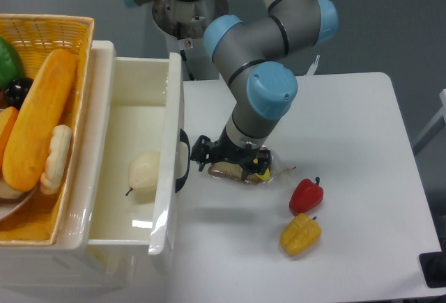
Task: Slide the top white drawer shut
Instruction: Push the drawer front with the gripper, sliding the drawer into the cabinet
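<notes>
The top white drawer [171, 143] is a deep glossy box, partly pulled out to the right of the cabinet. A pale pear-shaped fruit [143, 173] lies inside it. A black loop handle [184, 160] sits on its front panel. My gripper [212, 155] hangs low just right of that handle, its dark fingers pointing down and close to the front panel. The fingers are wide open. Contact with the handle cannot be made out.
A woven yellow basket [82, 35] with bread and fruit rests on the cabinet top at left. On the table lie a clear packet [244, 173] under the gripper, a red pepper [306, 194] and a yellow pepper [300, 233]. The lower drawer front [111, 275] shows below.
</notes>
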Controlling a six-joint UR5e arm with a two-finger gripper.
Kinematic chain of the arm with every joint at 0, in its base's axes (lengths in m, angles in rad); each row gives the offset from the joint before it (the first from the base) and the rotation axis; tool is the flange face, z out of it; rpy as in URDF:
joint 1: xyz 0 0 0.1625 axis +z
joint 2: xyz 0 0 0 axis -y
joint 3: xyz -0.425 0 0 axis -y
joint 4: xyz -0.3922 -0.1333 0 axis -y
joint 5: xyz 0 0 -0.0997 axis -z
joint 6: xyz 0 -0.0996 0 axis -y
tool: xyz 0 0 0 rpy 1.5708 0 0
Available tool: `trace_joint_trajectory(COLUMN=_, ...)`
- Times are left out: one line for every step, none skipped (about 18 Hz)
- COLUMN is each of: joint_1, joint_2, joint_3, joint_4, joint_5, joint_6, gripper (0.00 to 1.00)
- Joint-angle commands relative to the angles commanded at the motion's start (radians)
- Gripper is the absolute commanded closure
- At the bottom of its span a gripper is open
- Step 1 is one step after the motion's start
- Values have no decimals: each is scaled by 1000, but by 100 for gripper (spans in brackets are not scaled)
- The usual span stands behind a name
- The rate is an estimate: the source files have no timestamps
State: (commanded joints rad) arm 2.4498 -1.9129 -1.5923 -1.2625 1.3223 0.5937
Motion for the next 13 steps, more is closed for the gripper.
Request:
trace_joint_trajectory(joint_1=-8, joint_2=-2, joint_3=2, joint_4=0, joint_5=0, joint_6=0, gripper=0)
trace_joint_trajectory(joint_1=-15, joint_2=-2, joint_3=2, joint_4=0, joint_5=2, joint_6=0, gripper=0)
trace_joint_trajectory(joint_1=-23, joint_2=-2, joint_3=2, joint_4=0, joint_5=3, joint_6=0, gripper=0)
trace_joint_trajectory(joint_1=-31, joint_2=-2, joint_3=2, joint_4=2, joint_5=5, joint_6=3, gripper=0)
trace_joint_trajectory(joint_1=-34, joint_2=-2, joint_3=2, joint_4=2, joint_5=5, joint_6=5, gripper=0)
trace_joint_trajectory(joint_1=-43, joint_2=-2, joint_3=3, joint_4=2, joint_5=5, joint_6=5, gripper=0)
trace_joint_trajectory(joint_1=-51, joint_2=-2, joint_3=3, joint_4=2, joint_5=5, joint_6=5, gripper=0)
trace_joint_trajectory(joint_1=-55, joint_2=-3, joint_3=3, joint_4=3, joint_5=5, joint_6=6, gripper=0)
trace_joint_trajectory(joint_1=-58, joint_2=-3, joint_3=3, joint_4=5, joint_5=5, joint_6=8, gripper=0)
trace_joint_trajectory(joint_1=-67, joint_2=-3, joint_3=5, joint_4=6, joint_5=5, joint_6=8, gripper=0)
trace_joint_trajectory(joint_1=-75, joint_2=-2, joint_3=6, joint_4=6, joint_5=5, joint_6=8, gripper=0)
trace_joint_trajectory(joint_1=-77, joint_2=-3, joint_3=6, joint_4=6, joint_5=5, joint_6=8, gripper=0)
trace_joint_trajectory(joint_1=-78, joint_2=-3, joint_3=6, joint_4=6, joint_5=5, joint_6=8, gripper=0)
